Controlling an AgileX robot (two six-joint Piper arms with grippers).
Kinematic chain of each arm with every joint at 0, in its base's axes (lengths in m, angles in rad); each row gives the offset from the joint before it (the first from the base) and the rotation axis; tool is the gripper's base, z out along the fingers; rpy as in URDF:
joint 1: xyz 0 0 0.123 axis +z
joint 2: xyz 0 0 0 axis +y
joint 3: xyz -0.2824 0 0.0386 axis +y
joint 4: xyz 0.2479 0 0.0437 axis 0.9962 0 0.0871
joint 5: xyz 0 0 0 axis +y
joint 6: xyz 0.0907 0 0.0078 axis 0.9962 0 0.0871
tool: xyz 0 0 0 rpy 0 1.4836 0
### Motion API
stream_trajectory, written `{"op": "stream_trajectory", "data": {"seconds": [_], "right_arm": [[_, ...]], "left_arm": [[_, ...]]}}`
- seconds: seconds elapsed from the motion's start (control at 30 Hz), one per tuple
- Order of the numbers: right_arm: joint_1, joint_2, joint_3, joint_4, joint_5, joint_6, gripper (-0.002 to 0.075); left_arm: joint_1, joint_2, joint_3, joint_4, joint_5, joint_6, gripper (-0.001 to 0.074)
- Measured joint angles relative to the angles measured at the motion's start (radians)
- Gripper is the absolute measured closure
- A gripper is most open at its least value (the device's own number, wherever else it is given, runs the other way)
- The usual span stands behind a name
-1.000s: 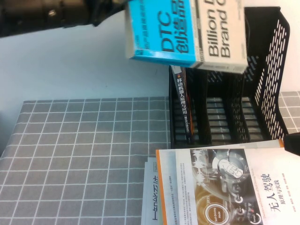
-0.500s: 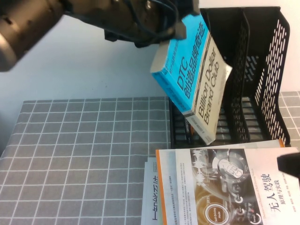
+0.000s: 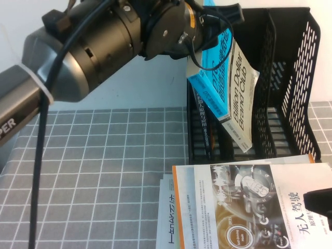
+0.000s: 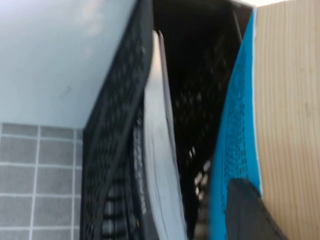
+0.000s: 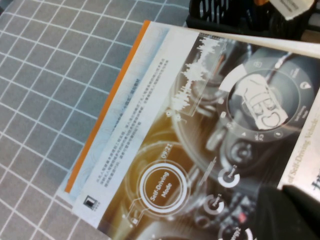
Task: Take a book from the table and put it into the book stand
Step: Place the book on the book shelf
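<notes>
The left gripper [image 3: 210, 31], raised above the grey grid-cloth desk [image 3: 104, 171], had its fingers clamped on the top of the thick blue-and-cream paperback book [image 3: 233, 88], which hung tilted, its lower end inside the tall black plastic book stand [image 3: 290, 78]. The right gripper [image 3: 321, 205] hovered low over a white orange-edged book [image 3: 244, 207]; its fingers were shut on nothing.

My high camera looks down on the bench [image 3: 93, 166] from my own side. My left wrist camera sits tight against the blue book [image 4: 235, 130], facing into the black rack [image 4: 115, 150]. My right wrist camera hangs close over the white book [image 5: 190, 125], shared with the high view.
</notes>
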Motion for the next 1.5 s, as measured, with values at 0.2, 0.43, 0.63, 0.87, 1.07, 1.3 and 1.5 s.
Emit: {"op": "stream_trajectory", "data": {"seconds": [0.2,0.43,0.63,0.87,1.07,1.3,1.5], "right_arm": [[0.0,0.0,0.0,0.015,0.025,-0.014,0.0729],[0.0,0.0,0.0,0.035,0.054,-0.056,0.0729],[0.0,0.0,0.0,0.065,0.06,-0.071,0.0729],[0.0,0.0,0.001,0.125,0.063,-0.103,0.0729],[0.0,0.0,0.001,0.175,0.083,-0.133,0.0729],[0.0,-0.037,0.001,0.172,0.122,-0.173,0.0729],[0.0,-0.134,0.001,-0.029,0.19,-0.034,0.0729]], "left_arm": [[-0.004,0.048,-0.019,0.064,-0.049,-0.107,0.0549],[-0.051,0.12,-0.019,0.181,-0.096,-0.198,0.0549],[-0.127,0.159,-0.019,0.462,-0.055,-0.355,0.0549],[-0.237,0.166,-0.019,0.81,0.02,-0.505,0.0549],[-0.269,0.169,-0.019,0.865,0.013,-0.548,0.0549],[-0.259,0.213,-0.02,0.859,-0.003,-0.55,0.0549],[-0.239,0.242,-0.02,0.797,-0.052,-0.522,0.055]]}}
